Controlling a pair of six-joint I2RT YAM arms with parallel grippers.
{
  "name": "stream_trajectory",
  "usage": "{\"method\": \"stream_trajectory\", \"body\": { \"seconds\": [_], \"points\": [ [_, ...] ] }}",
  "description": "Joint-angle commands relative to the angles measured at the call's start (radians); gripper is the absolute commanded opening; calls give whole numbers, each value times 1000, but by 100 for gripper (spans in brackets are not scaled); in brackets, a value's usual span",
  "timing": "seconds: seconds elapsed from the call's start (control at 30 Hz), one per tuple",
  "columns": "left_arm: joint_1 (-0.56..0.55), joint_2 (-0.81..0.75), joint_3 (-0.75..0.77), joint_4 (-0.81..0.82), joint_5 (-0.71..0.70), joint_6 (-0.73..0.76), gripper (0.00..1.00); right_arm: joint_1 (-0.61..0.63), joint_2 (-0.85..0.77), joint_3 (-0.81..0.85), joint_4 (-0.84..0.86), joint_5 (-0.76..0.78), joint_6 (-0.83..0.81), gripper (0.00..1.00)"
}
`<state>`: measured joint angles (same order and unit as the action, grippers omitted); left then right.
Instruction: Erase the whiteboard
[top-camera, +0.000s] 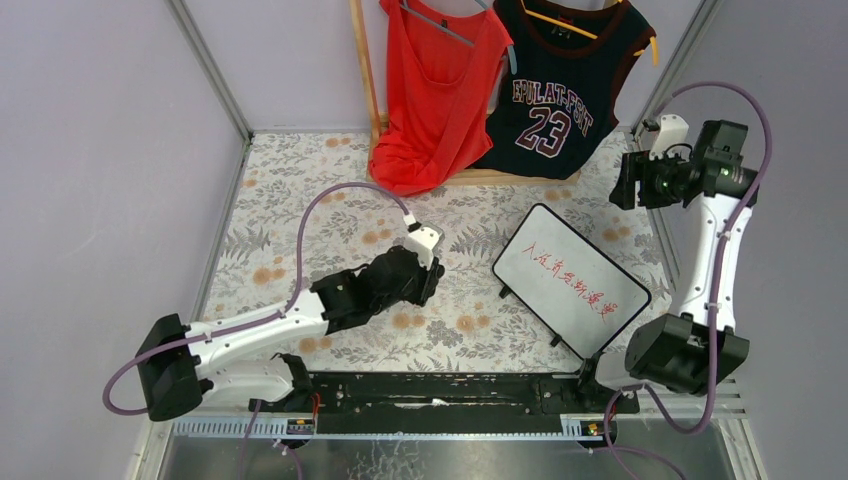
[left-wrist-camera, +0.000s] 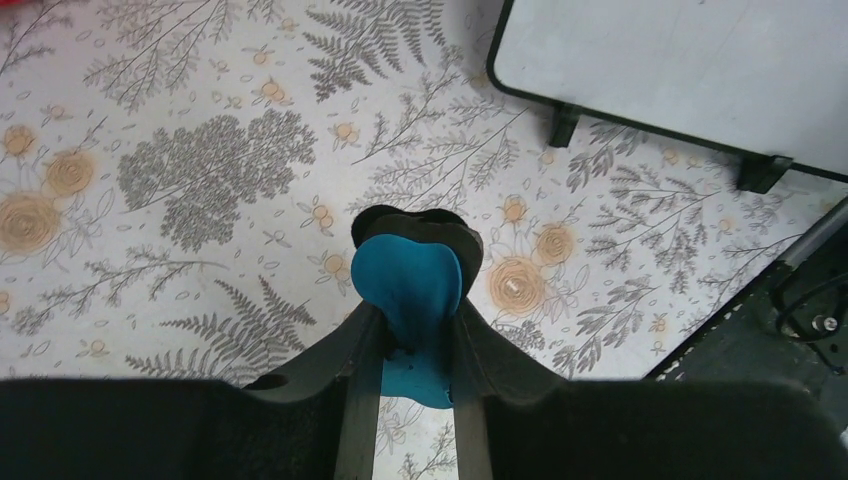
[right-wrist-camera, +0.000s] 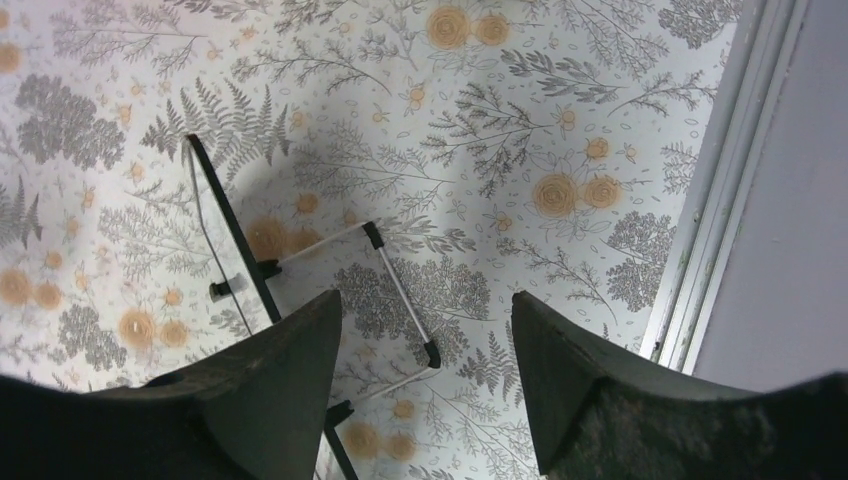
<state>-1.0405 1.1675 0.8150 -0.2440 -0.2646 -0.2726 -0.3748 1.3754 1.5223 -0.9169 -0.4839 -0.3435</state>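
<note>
The whiteboard (top-camera: 570, 282) stands tilted on the floral tablecloth at centre right, with red handwriting across it. The left wrist view shows its black-framed corner (left-wrist-camera: 680, 60) and two small black feet. My left gripper (top-camera: 430, 272) hovers left of the board, a short gap away, shut on a blue soft eraser pad (left-wrist-camera: 410, 285) that sticks out past my fingertips (left-wrist-camera: 415, 300). My right gripper (top-camera: 622, 180) hangs high beyond the board's far right corner, open (right-wrist-camera: 425, 310) with nothing between the fingers. Below it I see the board's thin black edge (right-wrist-camera: 232, 225) and its wire stand (right-wrist-camera: 400, 290).
A red top (top-camera: 435, 90) and a dark number 23 jersey (top-camera: 555, 100) hang on a wooden rack (top-camera: 365, 70) at the back. A black rail (top-camera: 430, 390) runs along the near edge. Metal frame posts and a wall (right-wrist-camera: 790, 200) close in the right side.
</note>
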Motion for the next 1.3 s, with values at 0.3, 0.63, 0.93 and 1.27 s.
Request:
{"method": "stream_trajectory", "body": {
  "seconds": [0.3, 0.63, 0.93, 1.27],
  "points": [
    [5, 55, -18, 270, 151, 33, 0, 2, 120, 259, -560, -88, -395, 61],
    [4, 211, 42, 403, 224, 44, 0, 2, -10, 83, -562, 56, -590, 56],
    [5, 278, 39, 494, 246, 33, 0, 2, -10, -20, -563, 23, -634, 49],
    [3, 320, 45, 528, 239, 25, 0, 2, 77, 9, -561, -40, -605, 44]
  ]
}}
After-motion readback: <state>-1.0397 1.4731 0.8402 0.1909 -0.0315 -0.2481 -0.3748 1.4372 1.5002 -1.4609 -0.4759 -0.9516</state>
